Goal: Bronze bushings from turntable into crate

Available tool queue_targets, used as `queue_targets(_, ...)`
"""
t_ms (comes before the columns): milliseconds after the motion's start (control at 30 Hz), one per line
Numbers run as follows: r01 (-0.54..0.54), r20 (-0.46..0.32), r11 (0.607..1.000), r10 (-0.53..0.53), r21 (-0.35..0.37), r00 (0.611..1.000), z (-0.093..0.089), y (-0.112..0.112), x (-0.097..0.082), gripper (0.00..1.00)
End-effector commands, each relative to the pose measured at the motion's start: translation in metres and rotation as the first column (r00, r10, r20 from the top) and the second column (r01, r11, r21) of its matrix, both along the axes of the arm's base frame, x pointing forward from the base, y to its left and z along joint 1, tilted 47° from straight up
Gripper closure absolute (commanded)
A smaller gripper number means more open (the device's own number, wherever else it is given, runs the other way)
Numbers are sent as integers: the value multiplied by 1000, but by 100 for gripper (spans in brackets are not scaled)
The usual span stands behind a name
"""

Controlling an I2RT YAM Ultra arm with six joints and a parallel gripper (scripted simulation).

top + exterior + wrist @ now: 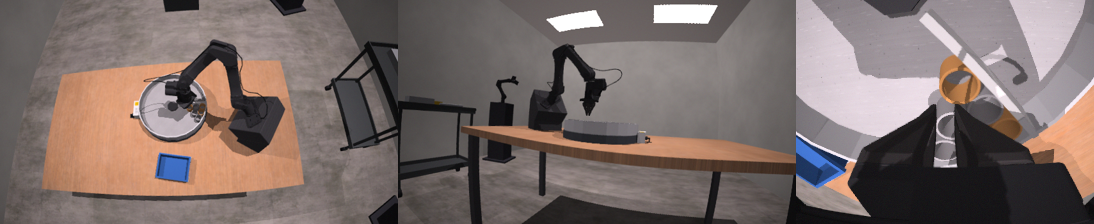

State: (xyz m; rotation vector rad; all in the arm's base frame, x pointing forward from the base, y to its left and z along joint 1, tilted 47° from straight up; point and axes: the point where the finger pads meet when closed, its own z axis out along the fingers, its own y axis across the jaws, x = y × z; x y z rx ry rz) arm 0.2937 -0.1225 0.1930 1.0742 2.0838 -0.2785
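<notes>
We see the gripper (588,112) hanging above the turntable (153,126), over a cluster of bushings (197,110) by the rim nearest the arm's base; its fingers stand narrow with a slim gap and hold nothing; a bronze bushing (957,82) and a steel bushing (946,124) lie below the tips; the blue crate (173,167) sits well apart on the table (96,128)

Bushings (198,110): partly hidden under the gripper (189,104) from above
Turntable (603,128) wall: hides bushings in exterior view
Crate (812,163): cut off, wrist view
</notes>
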Motion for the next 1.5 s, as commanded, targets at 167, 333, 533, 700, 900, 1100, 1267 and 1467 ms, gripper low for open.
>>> queue_targets(167, -10, 34, 1000, 11, -7, 999, 12, 2, 9, 85)
queue_targets(333, -10, 50, 1000, 10, -10, 999, 17, 3, 7, 85)
queue_targets(533, -10, 50, 1000, 10, -10, 999, 17, 3, 7, 85)
queue_targets(700, -10, 50, 1000, 10, -10, 999, 17, 3, 7, 85)
queue_targets(900, -10, 50, 1000, 10, -10, 999, 17, 3, 7, 85)
queue_targets(1100, -10, 50, 1000, 10, -10, 999, 17, 3, 7, 85)
queue_targets(1267, -10, 50, 1000, 10, -10, 999, 17, 3, 7, 85)
queue_targets(1467, -9, 48, 1000, 10, -9, 999, 17, 3, 7, 85)
